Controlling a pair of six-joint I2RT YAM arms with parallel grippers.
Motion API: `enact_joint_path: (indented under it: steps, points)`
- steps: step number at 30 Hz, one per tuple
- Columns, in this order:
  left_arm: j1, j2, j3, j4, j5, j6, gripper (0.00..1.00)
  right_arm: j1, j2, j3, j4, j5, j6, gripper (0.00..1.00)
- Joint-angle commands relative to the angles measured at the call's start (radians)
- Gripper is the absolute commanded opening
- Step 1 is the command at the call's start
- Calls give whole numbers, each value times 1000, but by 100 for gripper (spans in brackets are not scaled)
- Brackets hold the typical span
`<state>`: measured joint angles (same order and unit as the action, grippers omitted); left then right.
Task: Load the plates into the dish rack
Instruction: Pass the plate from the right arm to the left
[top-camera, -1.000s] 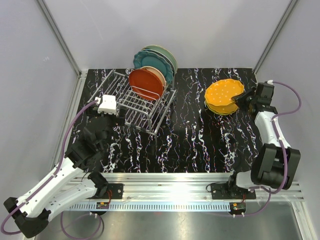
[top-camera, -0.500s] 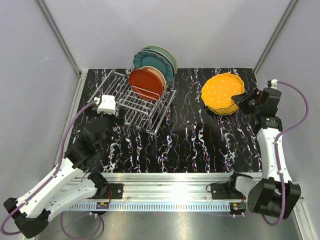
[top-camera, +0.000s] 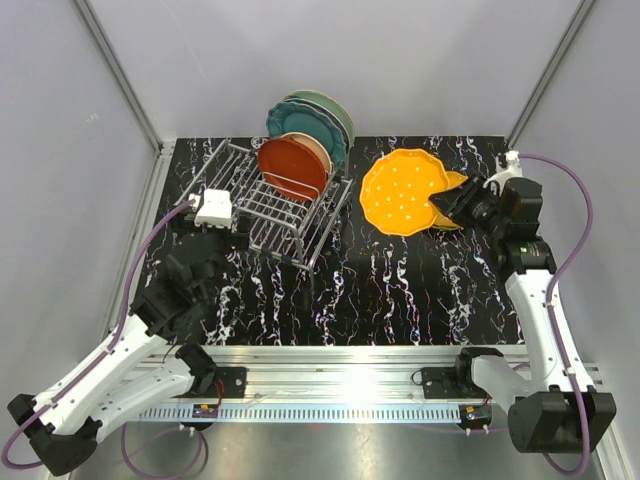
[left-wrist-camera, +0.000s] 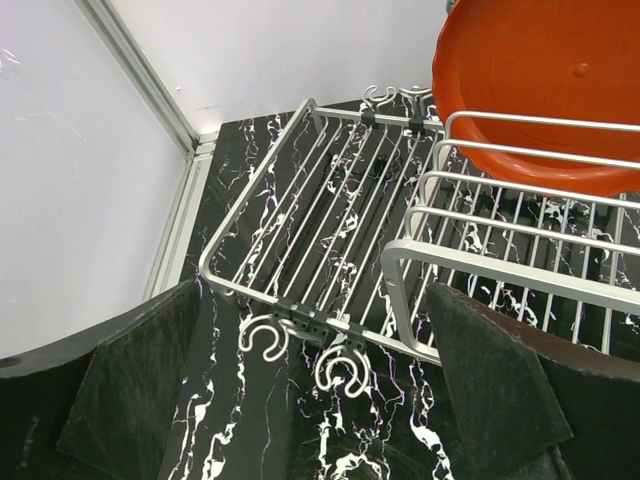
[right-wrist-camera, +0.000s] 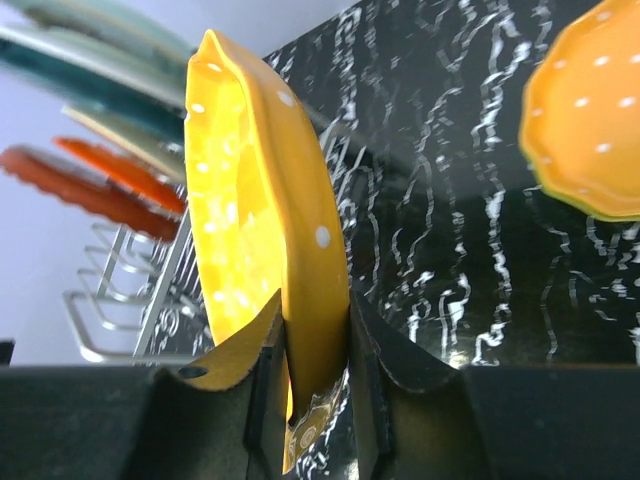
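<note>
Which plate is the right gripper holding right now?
The dotted orange-yellow plate, clamped by its rim in the right gripper and lifted off the table; four other plates stand in the dish rack, and another dotted plate lies flat.

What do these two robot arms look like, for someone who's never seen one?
The left arm and right arm have white links between chunky black joints, each trailed by a purple cable. The left gripper and right gripper are black with two flat, dark-padded fingers. A white box sits at the left wrist.
</note>
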<state>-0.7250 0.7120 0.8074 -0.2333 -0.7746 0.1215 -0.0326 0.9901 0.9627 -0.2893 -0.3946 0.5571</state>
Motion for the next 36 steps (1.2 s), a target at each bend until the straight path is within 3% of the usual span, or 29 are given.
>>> enact_joint_path:
  steps: [1,8,13,29,36]
  points:
    - [2,7,26,31,-8,-29,99,69,-47,42,188,-63,40,0]
    - [2,32,69,-8,66,-83,99,218,-47,10,203,-58,93,0]
    - [2,26,102,-17,106,-91,99,315,-103,-32,317,-15,-6,0]
    - [7,354,516,-215,610,-232,99,381,-85,1,378,-18,9,0]
    - [30,428,552,-207,733,-261,99,399,-84,19,435,-16,3,0]
